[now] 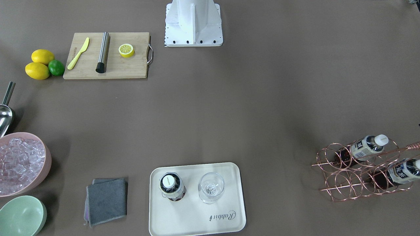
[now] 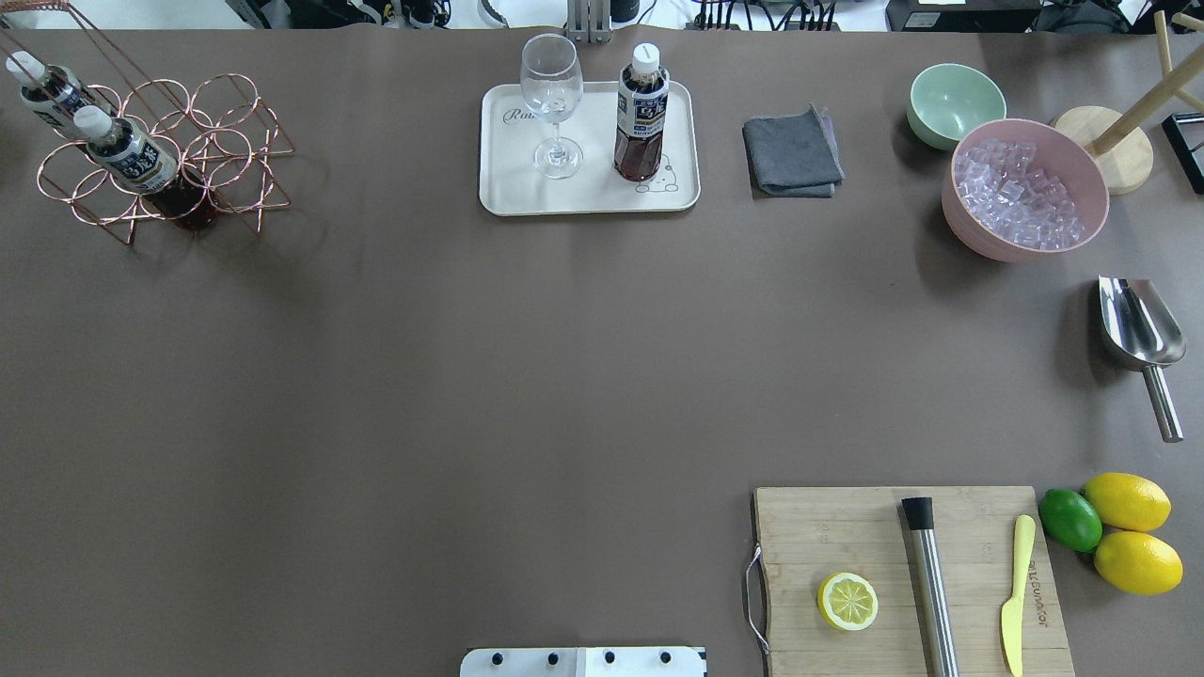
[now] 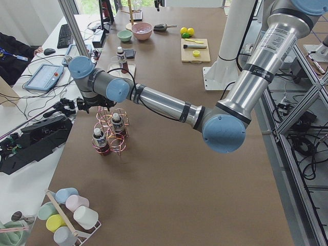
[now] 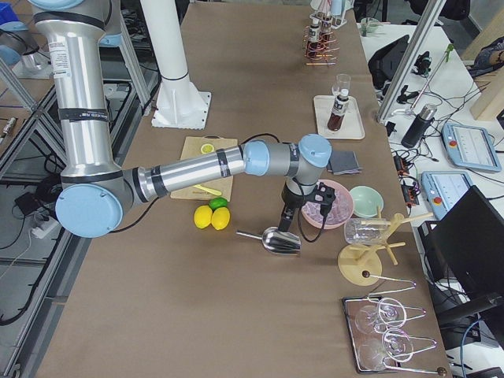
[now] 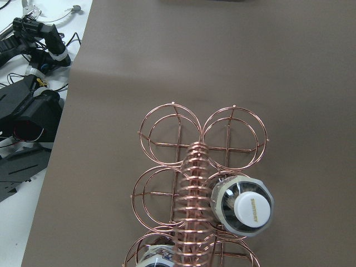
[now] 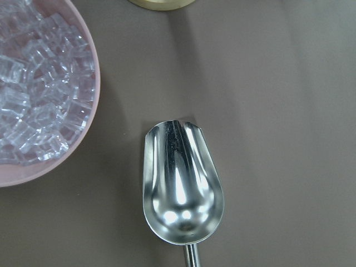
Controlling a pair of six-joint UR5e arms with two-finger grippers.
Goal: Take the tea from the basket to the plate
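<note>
Two teas stand cap-up in the basket at the table's far-left corner, straight beneath the left gripper, the right gripper well apart; both are open.

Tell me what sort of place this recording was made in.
Probably a robotics lab staged as a drinks station: left arm and right arm over a covered table, a teach pendant and keyboard beside it, props like the ice bowl and wine glass.
</note>
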